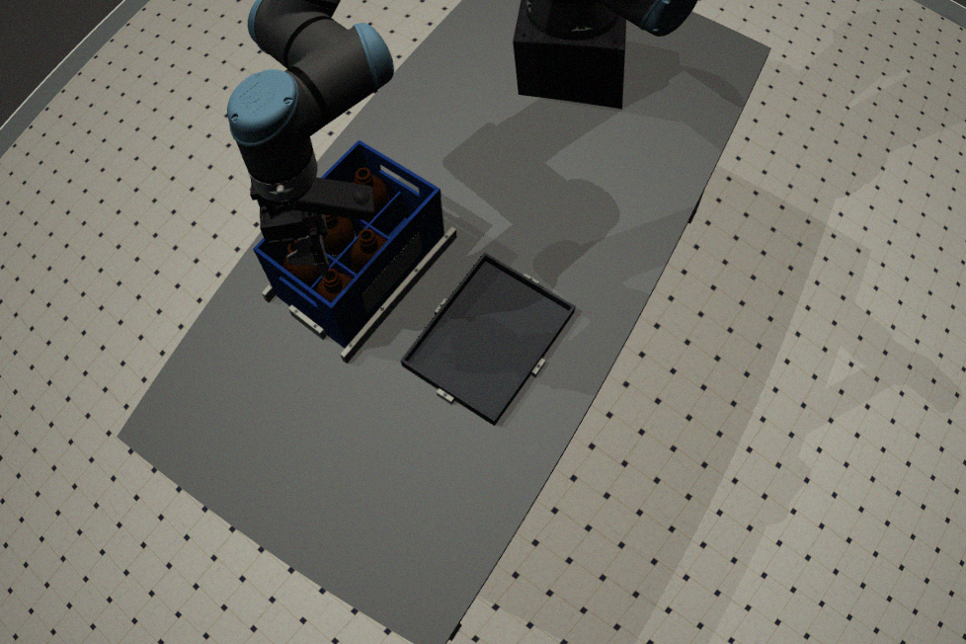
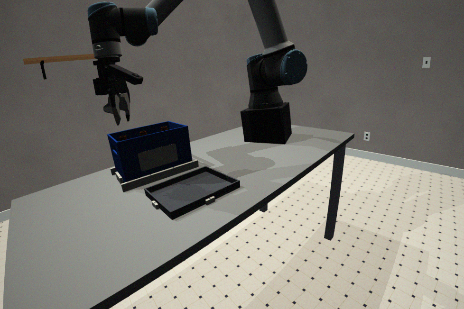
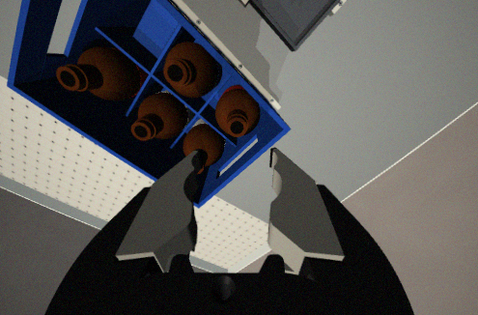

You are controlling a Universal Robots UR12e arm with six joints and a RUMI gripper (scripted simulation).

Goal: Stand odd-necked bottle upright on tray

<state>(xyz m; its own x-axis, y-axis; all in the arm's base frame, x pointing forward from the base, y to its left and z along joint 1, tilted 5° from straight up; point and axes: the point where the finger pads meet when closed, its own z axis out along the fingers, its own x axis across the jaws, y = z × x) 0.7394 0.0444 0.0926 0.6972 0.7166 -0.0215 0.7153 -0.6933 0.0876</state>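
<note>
The blue crate (image 1: 348, 307) (image 2: 125, 154) (image 3: 154, 24) stands at the table's left with several brown bottles upright in its compartments. In the wrist view I see them: one at the far left (image 3: 100, 72), one at the top (image 3: 187, 68), one in the middle (image 3: 158, 116), one at the right (image 3: 236, 111), and one nearest my fingers. My gripper (image 1: 313, 254) (image 2: 121, 118) (image 3: 236, 150) hangs a little above the crate's near-left end, fingers apart, nothing between them. The dark tray (image 1: 492, 334) (image 2: 192, 189) (image 3: 296, 19) lies empty to the crate's right.
The arm's black base block (image 1: 568, 64) (image 2: 265, 123) stands at the table's far end. A pale rail (image 1: 397, 295) (image 2: 159, 176) runs along the crate's side, between crate and tray. Small pale stops sit at the tray's rim.
</note>
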